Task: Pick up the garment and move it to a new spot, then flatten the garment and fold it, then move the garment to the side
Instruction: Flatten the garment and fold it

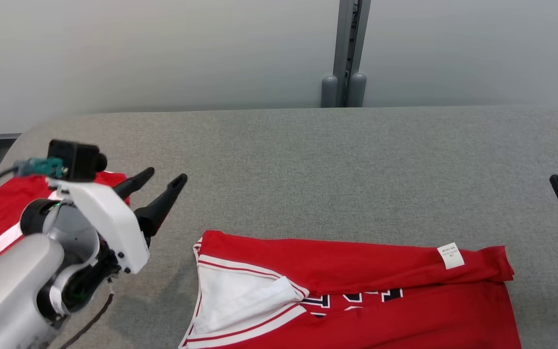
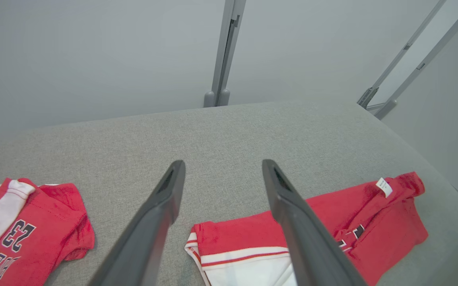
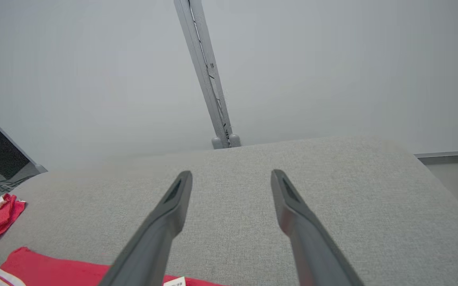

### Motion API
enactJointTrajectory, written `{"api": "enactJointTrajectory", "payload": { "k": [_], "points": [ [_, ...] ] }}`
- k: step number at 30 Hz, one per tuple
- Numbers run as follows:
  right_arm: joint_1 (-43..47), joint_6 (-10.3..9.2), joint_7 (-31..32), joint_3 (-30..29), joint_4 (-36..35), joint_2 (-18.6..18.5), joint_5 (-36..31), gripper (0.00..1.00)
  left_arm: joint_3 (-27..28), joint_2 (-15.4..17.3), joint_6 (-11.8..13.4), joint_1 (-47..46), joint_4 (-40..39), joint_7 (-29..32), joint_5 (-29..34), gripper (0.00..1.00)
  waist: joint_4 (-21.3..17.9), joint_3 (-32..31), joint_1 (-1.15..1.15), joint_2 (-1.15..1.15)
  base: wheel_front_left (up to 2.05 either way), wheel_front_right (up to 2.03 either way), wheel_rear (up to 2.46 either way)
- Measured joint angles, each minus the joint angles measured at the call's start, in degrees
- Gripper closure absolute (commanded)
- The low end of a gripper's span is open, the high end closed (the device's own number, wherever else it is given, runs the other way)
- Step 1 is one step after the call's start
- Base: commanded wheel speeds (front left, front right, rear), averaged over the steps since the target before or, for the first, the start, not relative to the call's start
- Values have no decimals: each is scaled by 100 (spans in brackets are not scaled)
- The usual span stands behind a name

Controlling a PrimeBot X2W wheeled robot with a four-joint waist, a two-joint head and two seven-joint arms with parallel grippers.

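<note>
Red jersey fabric is what I'm dealing with here. The garment [image 1: 356,291] is lying along the near edge of the surface [image 1: 308,160], a bit right of the middle and running off the bottom of the head view. Its far edge is looking doubled over, with a white label [image 1: 451,255] showing towards the right end and a white-trimmed opening [image 1: 240,295] at the left end.

I'm guessing it's going to handle light, limp and a bit clingy on this grey cloth top. Nothing fragile, but it'll be sagging and unfolding the second it's lifted by one point. So I'm planning on pinching both ends of that doubled far edge at once, one hand per corner. The trim looks like the firmer bite on the left.

Both hands are empty right now. My left hand [image 1: 165,175] is hovering over the surface just left of the garment, fingers spread wide. My right hand [image 3: 231,174] is hanging off past the garment's right end, also spread wide, with bare grey cloth under it.

Main thing I'm watching is a second red jersey [image 2: 26,234] with a 23 on it, sitting at the left edge under my left forearm. It's well apart from mine, but easy to snag or drag. A grey post [image 1: 349,53] is standing behind the far edge, not in the way.
</note>
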Motion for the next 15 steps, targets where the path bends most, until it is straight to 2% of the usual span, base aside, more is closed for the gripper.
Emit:
{"api": "enactJointTrajectory", "payload": {
  "k": [2,9,12,15],
  "points": [
    [267,0,-281,-341,-143,311,-268,0,93,20,277,240,-101,-612,326,0,19,-22,0,0,0,0,0],
    [1229,0,-781,-1355,-879,1428,-1085,0,530,-154,1158,1243,-493,-2466,842,0,56,11,0,0,0,0,0],
    [1574,0,-937,-1766,-1149,1926,-1328,0,868,-452,1386,1647,-598,-2713,1027,0,83,59,0,0,0,0,0],
    [1863,0,-934,-1820,-1268,2207,-1586,0,1319,-667,1552,1965,-606,-2733,1596,0,87,125,0,0,0,0,0]
  ]
}}
